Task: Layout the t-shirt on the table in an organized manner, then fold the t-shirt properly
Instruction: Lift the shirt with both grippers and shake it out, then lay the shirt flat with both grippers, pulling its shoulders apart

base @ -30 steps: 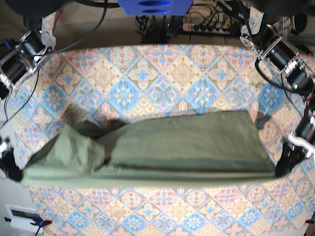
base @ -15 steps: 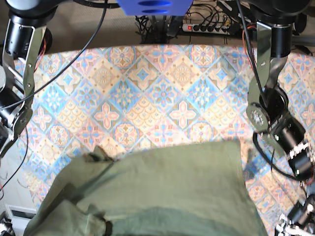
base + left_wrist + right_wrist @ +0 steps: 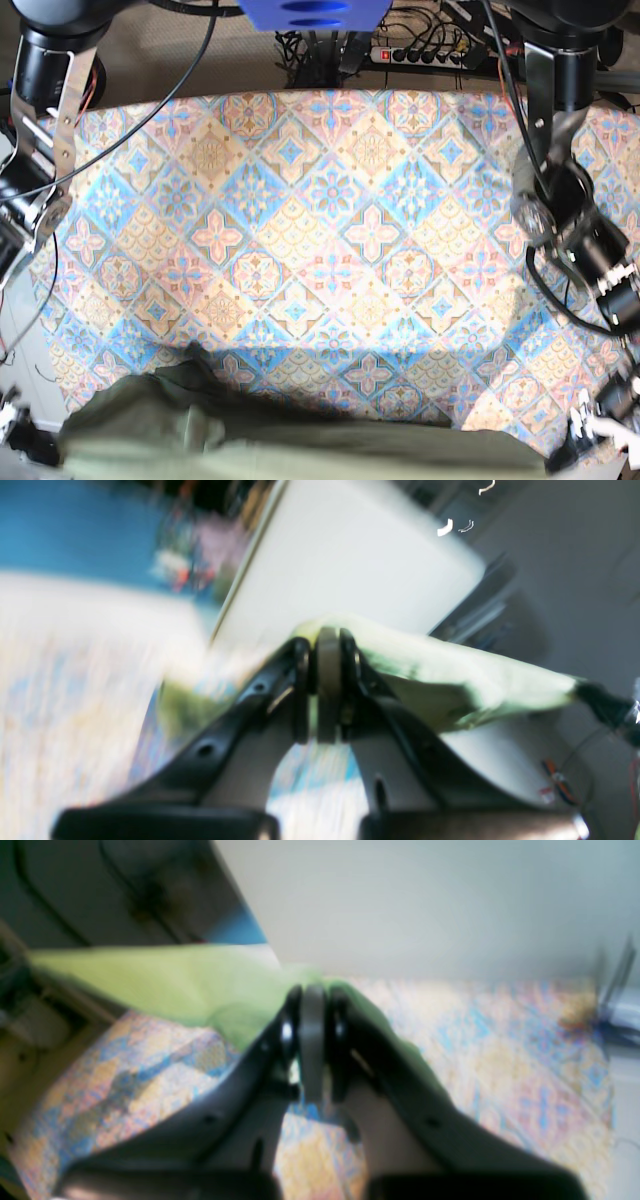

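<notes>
The left gripper (image 3: 327, 680) and right gripper (image 3: 312, 1040) each clench an end of the plain olive-green cotton t-shirt (image 3: 290, 445); it hangs stretched widthwise between them over the near edge of the tile-patterned blue, pink and cream table (image 3: 320, 230); neither arm is nearer.

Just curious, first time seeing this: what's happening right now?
Left gripper, right gripper: both clamped on the t-shirt. Shirt stretched along the table's near edge. Nothing in the way.
</notes>
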Available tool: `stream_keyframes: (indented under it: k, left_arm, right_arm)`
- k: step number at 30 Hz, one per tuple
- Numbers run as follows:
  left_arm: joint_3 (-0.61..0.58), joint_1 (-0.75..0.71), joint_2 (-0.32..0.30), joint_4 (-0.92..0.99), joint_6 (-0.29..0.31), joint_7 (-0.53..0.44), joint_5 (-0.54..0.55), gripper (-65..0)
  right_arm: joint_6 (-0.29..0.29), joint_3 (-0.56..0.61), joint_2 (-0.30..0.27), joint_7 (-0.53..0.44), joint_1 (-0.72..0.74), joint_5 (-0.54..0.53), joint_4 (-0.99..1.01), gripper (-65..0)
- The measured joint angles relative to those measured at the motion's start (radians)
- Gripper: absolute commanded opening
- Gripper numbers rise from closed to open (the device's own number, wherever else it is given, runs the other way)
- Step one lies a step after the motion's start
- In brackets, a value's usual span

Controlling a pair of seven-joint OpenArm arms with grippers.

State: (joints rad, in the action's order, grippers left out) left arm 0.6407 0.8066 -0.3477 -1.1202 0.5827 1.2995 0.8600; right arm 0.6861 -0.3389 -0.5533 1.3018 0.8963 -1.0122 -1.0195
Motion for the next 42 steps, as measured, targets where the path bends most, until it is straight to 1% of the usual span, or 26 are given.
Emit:
stream_keyframes:
  k: [2, 3, 6, 8, 10, 12, 14, 16, 19, 24, 27, 30, 32, 35, 39, 40, 41, 42]
  left_arm:
    - [0.002, -0.114, -0.015, -0.049, 0.009, 0.048, 0.035, -65.0]
    - [0.003, -0.172, -0.02, -0.079, 0.008, 0.056, 0.051, -65.0]
    - [-0.005, -0.336, -0.035, -0.156, 0.014, 0.037, 0.136, -65.0]
    - [-0.002, -0.42, -0.04, -0.182, 0.008, 0.039, 0.157, -65.0]
    - [0.0, -0.516, -0.04, -0.214, 0.005, 0.041, 0.166, -65.0]
    - [-0.001, -0.594, -0.042, -0.239, 0.009, 0.044, 0.18, -65.0]
    - [-0.002, -0.658, -0.051, -0.259, 0.006, 0.041, 0.192, -65.0]
    - [-0.002, -0.72, -0.055, -0.269, 0.015, 0.034, 0.219, -65.0]
    - [-0.002, -0.802, -0.054, -0.265, 0.009, 0.044, 0.201, -65.0]
    - [-0.003, -0.897, -0.053, -0.266, 0.013, 0.043, 0.204, -65.0]
    - [-0.009, -0.954, -0.084, -0.271, 0.013, 0.042, 0.209, -65.0]
    - [-0.006, -1.008, -0.097, -0.315, 0.013, 0.043, 0.21, -65.0]
    - [-0.007, -1.046, -0.105, -0.365, 0.013, 0.045, 0.21, -65.0]
    - [-0.006, -1.064, -0.116, -0.424, 0.016, 0.042, 0.219, -65.0]
    - [-0.008, -1.055, -0.116, -0.428, 0.017, 0.035, 0.212, -65.0]
    - [-0.008, -1.057, -0.116, -0.428, 0.017, 0.035, 0.193, -65.0]
    - [-0.009, -1.057, -0.114, -0.426, 0.017, 0.036, 0.168, -65.0]
    - [-0.011, -1.057, -0.111, -0.423, 0.017, 0.035, 0.153, -65.0]
  right_arm:
    - [0.012, -0.018, -0.001, 0.027, -0.104, -0.01, -0.072, -63.9]
    - [0.009, -0.034, 0.0, 0.031, -0.158, -0.02, -0.107, -63.9]
    - [0.007, -0.093, 0.003, 0.047, -0.303, -0.04, -0.184, -63.9]
    - [0.005, -0.103, 0.001, 0.051, -0.378, -0.068, -0.224, -63.9]
    - [0.007, -0.106, 0.001, 0.042, -0.461, -0.127, -0.27, -63.9]
    - [0.008, -0.105, 0.002, 0.037, -0.53, -0.148, -0.309, -63.9]
    - [0.009, -0.105, 0.003, 0.058, -0.605, -0.15, -0.349, -63.9]
    - [0.01, -0.105, 0.004, 0.074, -0.671, -0.147, -0.364, -63.9]
    - [0.009, -0.105, 0.005, 0.077, -0.761, -0.15, -0.367, -63.9]
    - [0.009, -0.105, 0.004, 0.073, -0.884, -0.145, -0.37, -63.9]
    - [0.009, -0.117, 0.005, 0.08, -0.947, -0.149, -0.372, -63.9]
    - [0.01, -0.201, 0.001, 0.124, -0.986, -0.156, -0.375, -63.8]
    - [0.009, -0.258, -0.015, 0.125, -0.998, -0.151, -0.375, -63.7]
    - [0.01, -0.333, -0.017, 0.122, -0.994, -0.16, -0.43, -63.6]
    - [0.01, -0.34, -0.019, 0.111, -1.003, -0.167, -0.475, -63.6]
    - [0.01, -0.335, -0.017, 0.109, -1.012, -0.162, -0.475, -63.6]
    - [0.012, -0.322, -0.013, 0.11, -1.019, -0.138, -0.473, -63.5]
    - [0.002, -0.306, -0.012, 0.118, -1.022, -0.102, -0.467, -63.5]
